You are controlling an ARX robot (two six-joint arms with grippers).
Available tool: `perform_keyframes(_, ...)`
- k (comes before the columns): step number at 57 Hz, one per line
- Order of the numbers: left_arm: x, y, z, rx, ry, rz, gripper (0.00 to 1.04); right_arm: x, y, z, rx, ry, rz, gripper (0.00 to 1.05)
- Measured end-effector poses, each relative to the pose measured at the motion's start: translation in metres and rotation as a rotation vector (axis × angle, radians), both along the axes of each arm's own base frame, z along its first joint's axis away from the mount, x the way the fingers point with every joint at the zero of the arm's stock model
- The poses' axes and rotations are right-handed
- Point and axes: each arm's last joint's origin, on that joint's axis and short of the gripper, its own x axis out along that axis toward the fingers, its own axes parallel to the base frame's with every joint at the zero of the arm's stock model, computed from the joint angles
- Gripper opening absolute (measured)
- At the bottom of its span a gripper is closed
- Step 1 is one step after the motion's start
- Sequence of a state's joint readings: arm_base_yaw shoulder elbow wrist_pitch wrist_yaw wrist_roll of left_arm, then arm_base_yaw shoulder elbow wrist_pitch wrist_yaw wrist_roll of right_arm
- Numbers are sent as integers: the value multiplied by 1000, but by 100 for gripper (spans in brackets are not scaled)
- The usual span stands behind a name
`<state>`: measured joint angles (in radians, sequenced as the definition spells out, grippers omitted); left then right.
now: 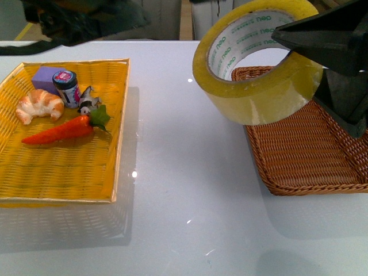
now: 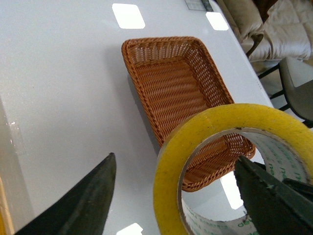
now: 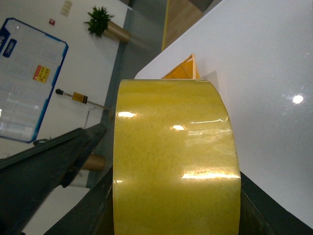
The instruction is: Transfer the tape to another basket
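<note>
Nearest, the tape (image 1: 253, 86) hangs in the air above the white table (image 1: 184, 190). It is tilted so that its printed core faces up and toward the robot. The right gripper (image 1: 310, 60) reaches in from the right and is clamped across the width of the roll's right-hand wall. Its upper finger lies over the top face with the tip out over the hole, and its lower finger sits beneath.

In the left wrist view the left gripper (image 2: 174, 156) is spread wide. One finger is well clear of the roll and the other shows in front of its hole; whether that one touches the roll cannot be told.

Farther back on the right sits the basket (image 1: 305, 155). The tape is raised by its left side, not resting in it. On the left lies the yellow tray (image 1: 63, 172) with a carrot (image 1: 57, 132), a croissant (image 1: 39, 106) and a small jar (image 1: 67, 87).
</note>
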<state>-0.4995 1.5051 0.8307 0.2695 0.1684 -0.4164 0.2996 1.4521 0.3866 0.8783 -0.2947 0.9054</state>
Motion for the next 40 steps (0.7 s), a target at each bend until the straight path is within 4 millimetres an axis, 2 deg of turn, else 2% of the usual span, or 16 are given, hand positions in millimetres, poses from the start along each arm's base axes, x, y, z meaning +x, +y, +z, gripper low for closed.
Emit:
perform_keyframes(2, -2, 4, 3, -4, -24, 12, 97, 0, -2, 0, 1, 0, -8, 47)
perform_keyframes(6, -7, 12, 5, 54, -236, 183, 87, 2, -7, 0, 4, -1, -23, 47)
perform_keyframes(8, -15, 25, 6, 117, -363, 341, 80, 3, -11, 0, 7, -1, -32, 47)
perform_keyframes(13, -36, 58, 6, 226, -473, 523, 66, 5, -18, 0, 13, -2, -49, 47)
perform_keyframes(19, -62, 92, 5, 285, -496, 558, 50, 10, -30, -3, 19, 3, -91, 47)
perform_keyframes(24, -89, 118, -4, 306, -508, 548, 32, 21, -44, -11, 30, 19, -126, 47)
perform_keyframes(34, -110, 134, -15, 307, -534, 561, 3, 45, -67, -31, 38, 61, -199, 47)
perform_keyframes(40, -118, 139, -24, 314, -528, 556, 2, 63, -79, -46, 49, 102, -260, 47)
